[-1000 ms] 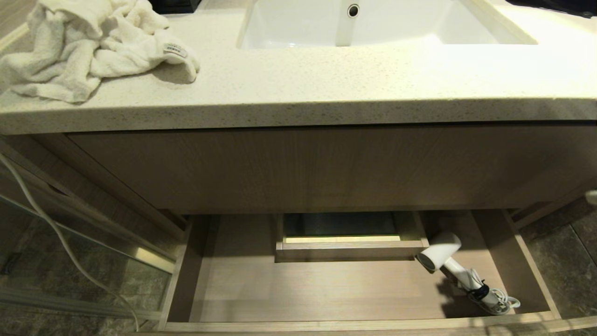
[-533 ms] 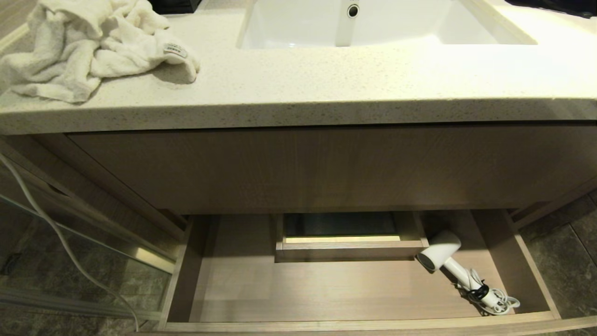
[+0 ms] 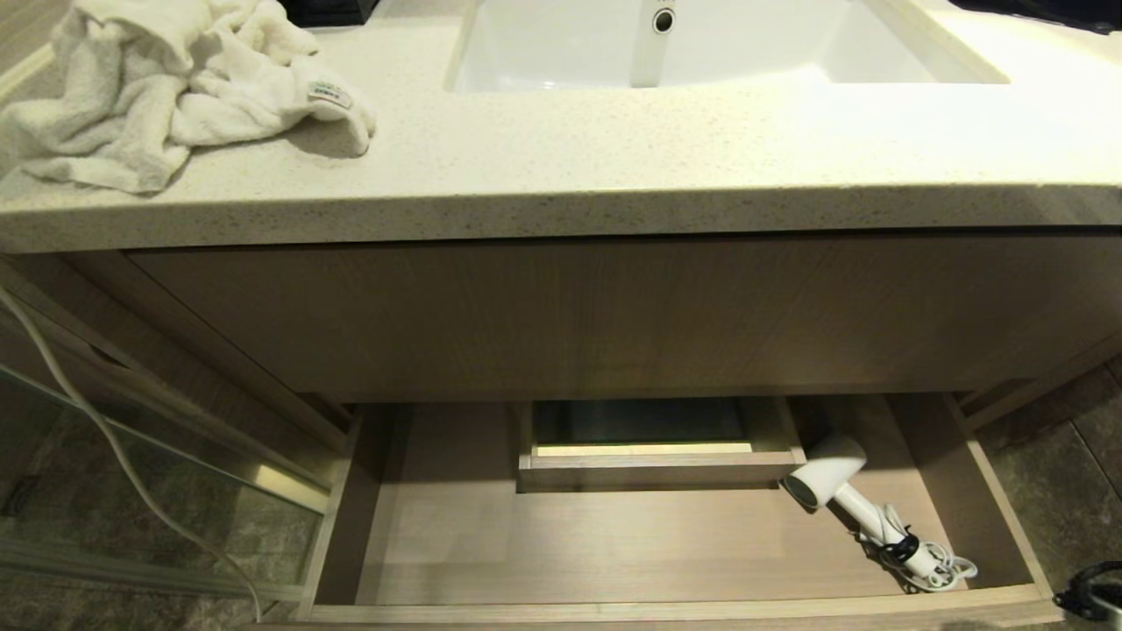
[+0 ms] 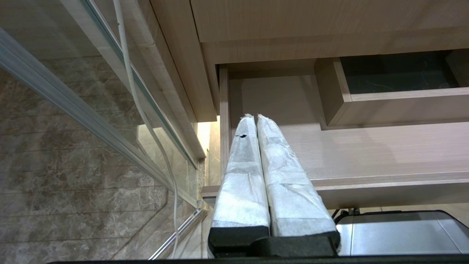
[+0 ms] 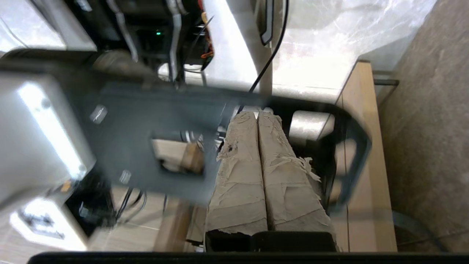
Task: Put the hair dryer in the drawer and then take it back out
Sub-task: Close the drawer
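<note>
Retrieving is the step in hand: the hair dryer [image 3: 863,513] lies in the open drawer [image 3: 666,607] at its right end, barrel beside the boxed cutout [image 3: 653,469], bundled cord nearest. Right gripper [image 5: 257,114] is clenched and empty, low off the drawer's right corner; it should open before descending, squarely over the slim handle. Left gripper [image 4: 255,117] is parked, clenched.

The left gripper [image 4: 256,116] hangs low at the robot's left side, its two wrapped fingers [image 4: 242,172] pressed together along their whole length. The right gripper [image 5: 257,113] is likewise closed, its padded fingers [image 5: 238,176] touching and holding nothing, and only a dark part of the right arm [image 3: 1096,592] shows at the robot's lower right.
</note>
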Tool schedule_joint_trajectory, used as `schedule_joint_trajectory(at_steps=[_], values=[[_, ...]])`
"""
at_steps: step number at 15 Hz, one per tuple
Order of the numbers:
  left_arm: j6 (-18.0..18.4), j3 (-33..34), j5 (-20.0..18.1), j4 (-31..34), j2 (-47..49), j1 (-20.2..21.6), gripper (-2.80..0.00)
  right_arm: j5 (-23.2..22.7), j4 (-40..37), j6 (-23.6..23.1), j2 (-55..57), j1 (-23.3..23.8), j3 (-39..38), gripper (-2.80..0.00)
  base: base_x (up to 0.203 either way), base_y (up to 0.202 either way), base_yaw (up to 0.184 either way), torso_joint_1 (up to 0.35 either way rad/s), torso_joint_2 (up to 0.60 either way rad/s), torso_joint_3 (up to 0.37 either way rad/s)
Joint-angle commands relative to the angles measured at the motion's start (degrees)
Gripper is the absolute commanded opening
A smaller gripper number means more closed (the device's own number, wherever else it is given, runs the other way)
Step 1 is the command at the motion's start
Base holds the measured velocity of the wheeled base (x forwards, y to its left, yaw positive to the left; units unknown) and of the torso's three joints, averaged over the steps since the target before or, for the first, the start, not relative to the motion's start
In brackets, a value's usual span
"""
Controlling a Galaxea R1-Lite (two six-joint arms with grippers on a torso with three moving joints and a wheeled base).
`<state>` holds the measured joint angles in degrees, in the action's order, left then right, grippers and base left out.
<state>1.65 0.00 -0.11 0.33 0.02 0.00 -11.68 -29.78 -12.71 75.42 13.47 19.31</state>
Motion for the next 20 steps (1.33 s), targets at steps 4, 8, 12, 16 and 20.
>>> schedule_joint_trajectory(at_steps=[4,8,12,16,20], values=[[0.0,0.1,0.0,0.0,0.1,0.0,-2.80,1.3,29.8,1.3,28.3,-3.6,-7.1,-2.80,0.000,0.000,0.000,0.000,0.00,0.000],[0.0,0.1,0.0,0.0,0.1,0.0,-2.80,9.2,35.9,2.8,35.5,-4.9,-3.3,-2.80,0.000,0.000,0.000,0.000,0.00,0.000],[0.0,0.1,0.0,0.0,0.1,0.0,-2.80,10.6,44.4,8.4,37.1,-5.6,-3.1,-2.80,0.000,0.000,0.000,0.000,0.00,0.000],[0.0,0.1,0.0,0.0,0.1,0.0,-2.80,14.1,48.0,10.0,40.4,-6.4,-4.2,-2.80,0.000,0.000,0.000,0.000,0.00,0.000],[0.0,0.1,0.0,0.0,0.1,0.0,-2.80,14.2,64.9,11.6,44.3,-6.4,-6.3,-2.80,0.000,0.000,0.000,0.000,0.00,0.000]])
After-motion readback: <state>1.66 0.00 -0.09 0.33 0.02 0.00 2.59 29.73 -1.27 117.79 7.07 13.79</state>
